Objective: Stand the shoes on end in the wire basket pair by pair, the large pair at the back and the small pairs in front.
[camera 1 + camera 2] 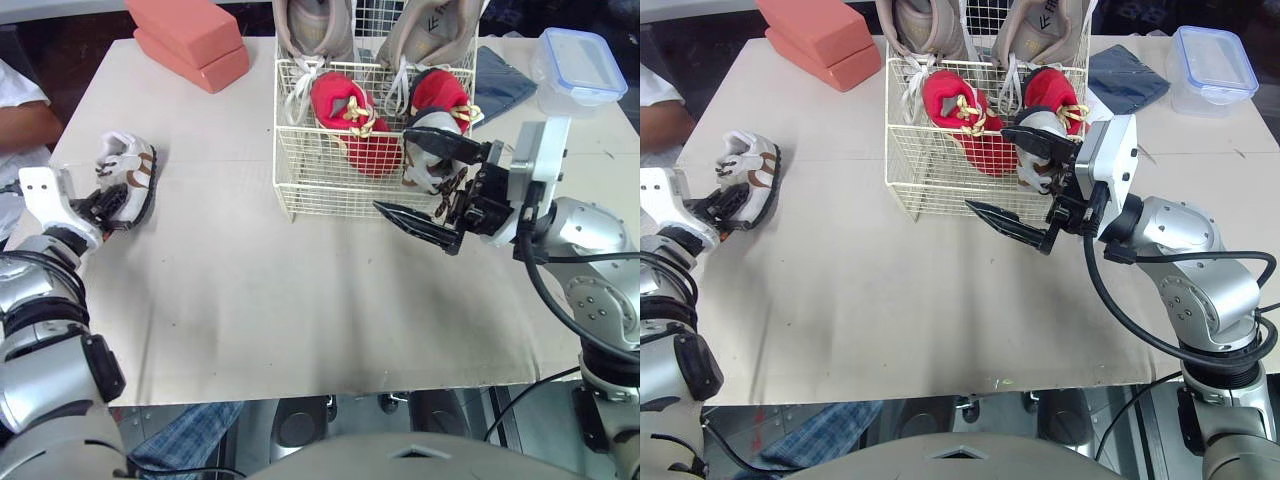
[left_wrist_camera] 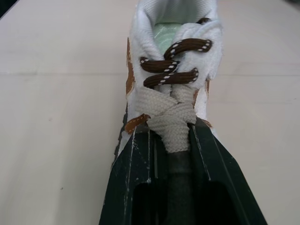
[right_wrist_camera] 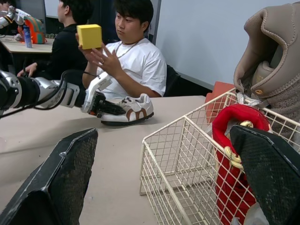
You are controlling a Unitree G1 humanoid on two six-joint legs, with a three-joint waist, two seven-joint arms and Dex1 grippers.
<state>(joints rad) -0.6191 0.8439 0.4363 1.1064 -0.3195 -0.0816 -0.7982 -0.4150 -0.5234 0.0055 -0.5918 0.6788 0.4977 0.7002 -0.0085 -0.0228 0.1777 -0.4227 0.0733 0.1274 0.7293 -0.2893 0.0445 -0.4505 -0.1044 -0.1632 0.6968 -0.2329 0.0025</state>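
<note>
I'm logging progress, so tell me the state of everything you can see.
Beige shoes: on end, back of wire basket.
Red shoes: on end, in front.
White-brown shoe: in basket, front right.
Other white-brown shoe: on its sole on table, at left gripper.
Right gripper: jaws open.
Plastic box: lid on.

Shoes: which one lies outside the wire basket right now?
The small white shoe with brown laces, flat on the table, held by the left tool. The beige pair, red pair and other white shoe are inside the white wire basket.
</note>
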